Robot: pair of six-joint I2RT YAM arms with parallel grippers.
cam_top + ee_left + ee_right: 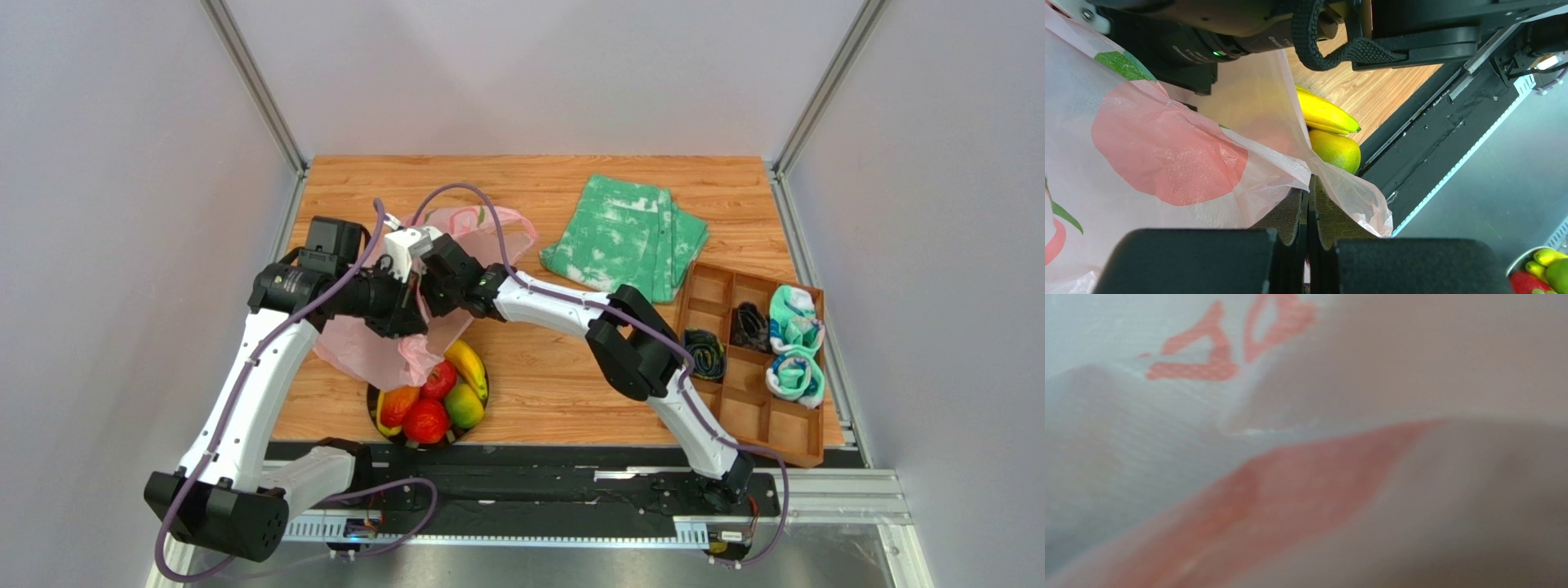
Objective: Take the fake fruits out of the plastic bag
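At the near edge of the bench (552, 392), left of centre, the fake fruits (436, 398) lie piled on a dark round dish (372, 402): a banana (471, 368), a green-red mango (463, 406), red apples (424, 422) and an orange piece are distinguishable. The banana's long axis runs roughly near to far. Directly beyond the pile, the pink plastic bag (368, 346) hangs between the two arms, its lower end draping onto the far side of the fruits and its loop handles (497, 227) lying toward the far edge. The left gripper (1309, 191) has its fingers (1289, 215) pressed together on a fold of the bag film. In the left wrist view the banana and mango show uncovered just past the bag's edge. The right gripper (432, 279) meets the bag just beyond the left one. Its wrist view shows only blurred film, so its finger state cannot be told. The fruits lie on the near side of both grippers, and the left is the closer. Whether any fruit is inside the bag cannot be told. Further off, a folded green-and-white cloth (623, 237) lies toward the far edge and a compartment tray (785, 435) sits along the right edge.
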